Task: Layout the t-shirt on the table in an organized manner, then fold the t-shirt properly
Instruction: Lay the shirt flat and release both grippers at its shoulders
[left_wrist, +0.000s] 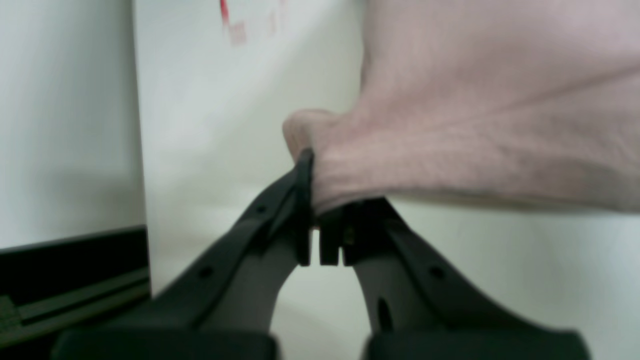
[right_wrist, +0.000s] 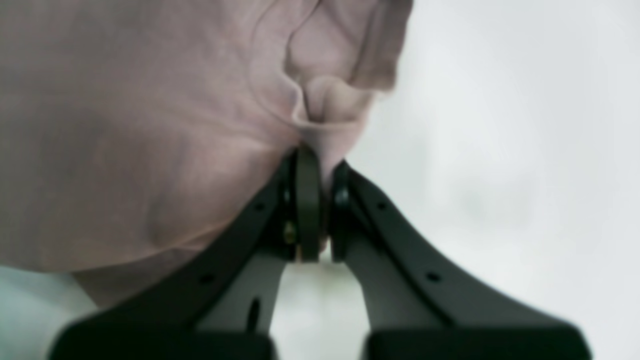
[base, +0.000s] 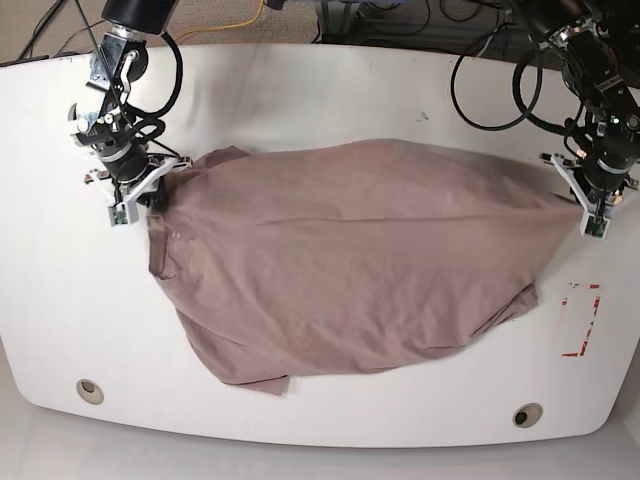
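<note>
The t-shirt (base: 350, 260) lies spread across the middle of the table (base: 300, 80), its long axis running side to side in the base view, stretched between my two grippers, with a loose lobe sagging toward the near edge and a small flap folded at the bottom hem. It's rumpled, not flat yet, so I judge the layout step is in hand and folding hasn't started. My right gripper (base: 150, 195) sits at that view's left end of the cloth, jaws clenched on a bunched corner; the right wrist view shows fabric pinched between my fingers (right_wrist: 307, 200), the shirt spreading away up and to that view's left. My left gripper (base: 590, 210) is at the opposite end, also clamped down on the shirt's edge; in the left wrist view the cloth is nipped at my fingertips (left_wrist: 304, 190) and fans out to that view's right. So the shirt lies between both grips, each arm owning its own end, neither nearer to the middle. The red tape outline (base: 582, 320) sits just beyond the cloth near my left gripper. Next move likely hinges on pulling apart along that long axis to take out the slack.
</note>
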